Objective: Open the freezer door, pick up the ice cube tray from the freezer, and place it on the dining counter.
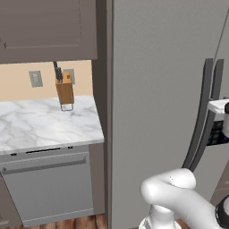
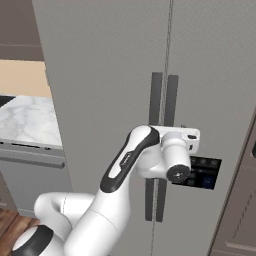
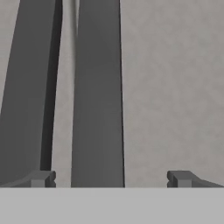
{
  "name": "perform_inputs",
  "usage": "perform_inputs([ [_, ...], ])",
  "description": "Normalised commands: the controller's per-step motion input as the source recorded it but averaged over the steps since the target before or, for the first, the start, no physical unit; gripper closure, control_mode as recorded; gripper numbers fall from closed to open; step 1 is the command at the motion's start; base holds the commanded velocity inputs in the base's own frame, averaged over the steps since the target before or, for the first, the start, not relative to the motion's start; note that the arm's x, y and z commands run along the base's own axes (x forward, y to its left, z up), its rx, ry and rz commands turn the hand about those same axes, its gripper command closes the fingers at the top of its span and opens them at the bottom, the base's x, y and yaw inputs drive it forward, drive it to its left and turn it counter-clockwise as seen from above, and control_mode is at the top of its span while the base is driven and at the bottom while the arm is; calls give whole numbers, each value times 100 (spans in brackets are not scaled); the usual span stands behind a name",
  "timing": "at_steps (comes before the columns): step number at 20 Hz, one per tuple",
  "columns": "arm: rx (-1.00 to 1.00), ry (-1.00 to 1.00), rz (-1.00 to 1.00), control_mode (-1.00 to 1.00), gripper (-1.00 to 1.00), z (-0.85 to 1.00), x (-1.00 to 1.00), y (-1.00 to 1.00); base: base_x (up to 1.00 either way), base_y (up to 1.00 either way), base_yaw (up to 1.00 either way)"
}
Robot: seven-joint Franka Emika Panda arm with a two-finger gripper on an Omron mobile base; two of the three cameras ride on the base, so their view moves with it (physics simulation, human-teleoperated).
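We hold the gripper (image 3: 109,179) fully open — nothing grasped. Its fingertips (image 3: 41,178) straddle the freezer door (image 3: 175,87) handle (image 3: 98,109).

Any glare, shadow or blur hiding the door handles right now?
Hand view: flat even light, no glare, edges slightly soft, thin dark shadow strip beside the left handle. Right base view: the arm covers part of the freezer door handles. Left base view: evenly lit, sharp.
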Motion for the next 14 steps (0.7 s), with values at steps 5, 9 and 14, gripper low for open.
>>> perform_inputs([
  [5, 0, 0, 0, -100, -100, 0, 28, 0, 0, 0, 0],
  [9, 0, 0, 0, -100, -100, 0, 18, 0, 0, 0, 0],
  [14, 0, 0, 0, -100, -100, 0, 10, 0, 0, 0, 0],
])
